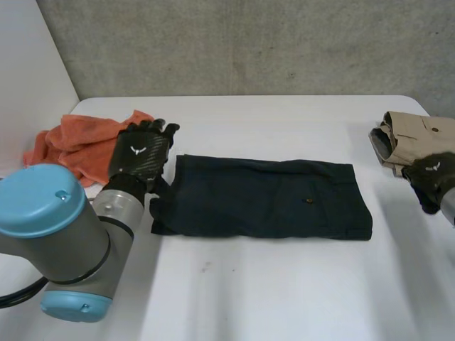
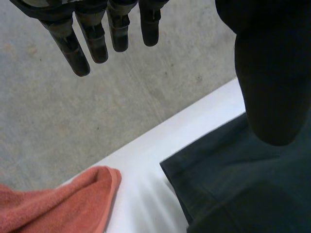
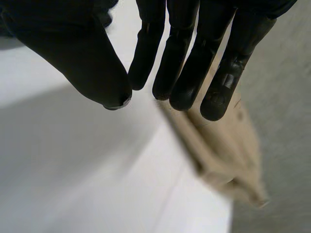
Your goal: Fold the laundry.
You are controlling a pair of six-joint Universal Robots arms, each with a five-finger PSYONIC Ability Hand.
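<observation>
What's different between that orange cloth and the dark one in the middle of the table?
The orange cloth is a rumpled heap; the dark cloth lies flat in a neat rectangle. The orange cloth looks fluffy, the dark cloth smooth. The orange cloth sits at the far left, the dark cloth in the middle. Both rest on the white table.

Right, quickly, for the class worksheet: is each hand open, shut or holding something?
Left hand: open, fingers straight, holding nothing, at the edge of the dark shorts.
Right hand: nearly shut, holding nothing, near the folded beige garment.
</observation>
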